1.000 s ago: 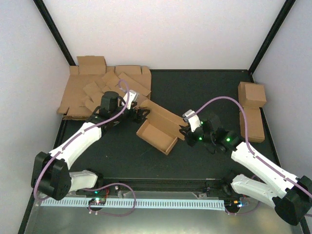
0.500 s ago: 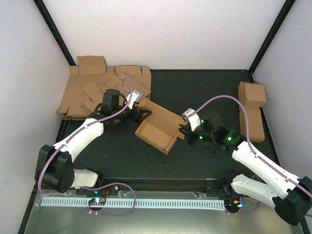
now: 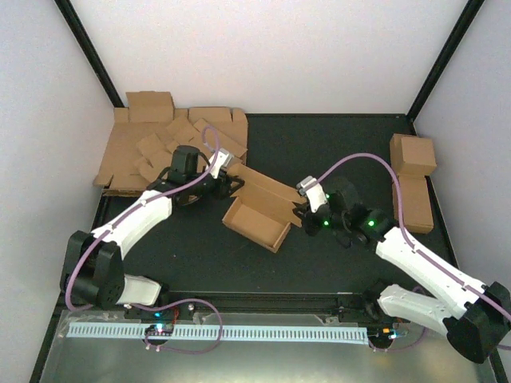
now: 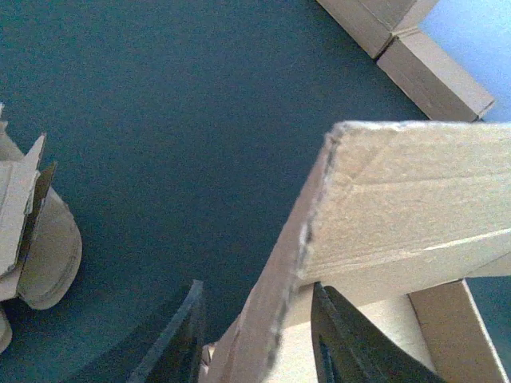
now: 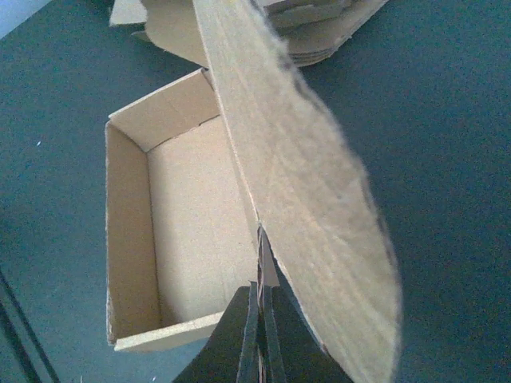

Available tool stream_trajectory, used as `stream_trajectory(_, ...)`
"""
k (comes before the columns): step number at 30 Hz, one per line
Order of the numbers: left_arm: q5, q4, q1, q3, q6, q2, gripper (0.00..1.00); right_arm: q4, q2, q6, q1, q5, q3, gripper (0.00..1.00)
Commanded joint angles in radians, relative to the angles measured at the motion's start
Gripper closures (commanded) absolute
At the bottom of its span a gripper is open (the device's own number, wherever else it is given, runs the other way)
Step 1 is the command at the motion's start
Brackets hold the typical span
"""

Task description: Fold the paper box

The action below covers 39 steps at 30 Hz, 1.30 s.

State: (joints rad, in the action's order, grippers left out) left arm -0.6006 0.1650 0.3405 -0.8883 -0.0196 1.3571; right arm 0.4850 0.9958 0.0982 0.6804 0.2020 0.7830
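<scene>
**A:** What has shifted in the last second?

**B:** The left arm (image 3: 136, 219) has swung its wrist rightward, toward the raised flap (image 3: 267, 190) of the box (image 3: 257, 223). Its jaws have narrowed from wide. The right arm (image 3: 415, 259) has barely moved.

**A:** Do the left jaws hold the flap?

**B:** One stands on each side of its upright end, partway apart. I cannot tell whether they pinch it.

**A:** And the right jaws?

**B:** They are closed tight on a thin cardboard edge of the box, under the flap's rounded end.

**A:** Where is the box?

**B:** It lies slantwise in the middle of the dark table (image 3: 335, 152), between the two arms. It is plain brown corrugated board, a low rectangular tray with its walls up. The long flap rises along its far side. The flap's cut edges are fuzzy and ragged, and faint creases cross its face.

**A:** What's in the tray?

**B:** Only its own smooth brown floor shows.

**A:** What else is there?

**B:** Flat blanks (image 3: 160, 148) are heaped in the far left corner. Closed cartons (image 3: 413, 179) sit by the right edge.
</scene>
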Motion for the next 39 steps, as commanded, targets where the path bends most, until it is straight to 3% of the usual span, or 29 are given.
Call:
stream_trajectory(1,0.038,0.043,0.006,-0.047,-0.034,0.013,0.64,-0.051,0.026,0.030,0.002,-0.056,0.036,0.98)
stream_trajectory(6,0.144,0.065,0.049,-0.046,-0.083,0.009,0.74,-0.105,0.074,0.081,0.001,-0.104,0.043,0.98)
stream_trajectory(12,0.311,0.046,0.085,0.000,-0.194,-0.021,0.66,-0.209,0.117,0.165,0.002,-0.168,0.026,0.98)
stream_trajectory(16,0.357,-0.015,0.094,0.060,-0.239,-0.044,0.66,-0.257,0.155,0.176,0.003,-0.176,0.025,0.98)
stream_trajectory(24,0.396,0.014,0.099,0.058,-0.221,-0.037,0.71,-0.281,0.185,0.136,0.003,-0.169,0.015,0.98)
stream_trajectory(25,0.400,0.018,0.100,0.057,-0.221,-0.035,0.70,-0.281,0.187,0.134,0.003,-0.173,0.015,0.98)
stream_trajectory(27,0.419,0.026,0.109,0.052,-0.220,-0.036,0.56,-0.280,0.193,0.132,0.003,-0.180,0.019,0.98)
stream_trajectory(31,0.431,0.018,0.112,0.050,-0.219,-0.051,0.47,-0.277,0.202,0.121,0.004,-0.177,0.024,0.98)
stream_trajectory(39,0.476,0.083,0.110,-0.011,-0.208,-0.050,0.51,-0.263,0.195,0.107,0.004,-0.181,0.022,0.98)
